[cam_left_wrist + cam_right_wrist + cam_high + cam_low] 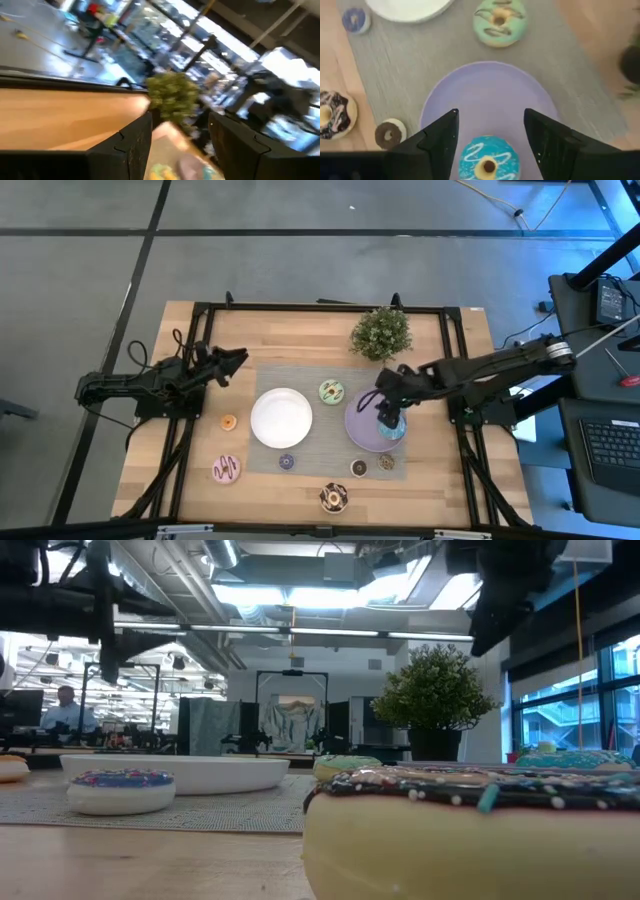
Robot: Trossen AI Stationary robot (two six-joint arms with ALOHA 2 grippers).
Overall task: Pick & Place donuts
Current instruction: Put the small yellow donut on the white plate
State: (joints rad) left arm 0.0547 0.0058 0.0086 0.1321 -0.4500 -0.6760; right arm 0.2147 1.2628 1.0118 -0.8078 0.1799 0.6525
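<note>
Right now your right gripper (490,137) hangs with jaws spread, empty, straddling the blue donut (488,162) on the lilac plate (490,95) at lower centre, probably just delivered; your left gripper (228,363) is moving, part open, upper left.

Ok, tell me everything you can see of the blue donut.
The blue donut is a toy ring with glossy turquoise icing, thin white squiggles across the top and a tan rim showing around its small centre hole. It lies flat on the lilac plate, near the plate's edge rather than its middle. The right gripper hangs directly above it with fingers spread to either side; whether they touch it is unclear. No other donut touches it.
</note>
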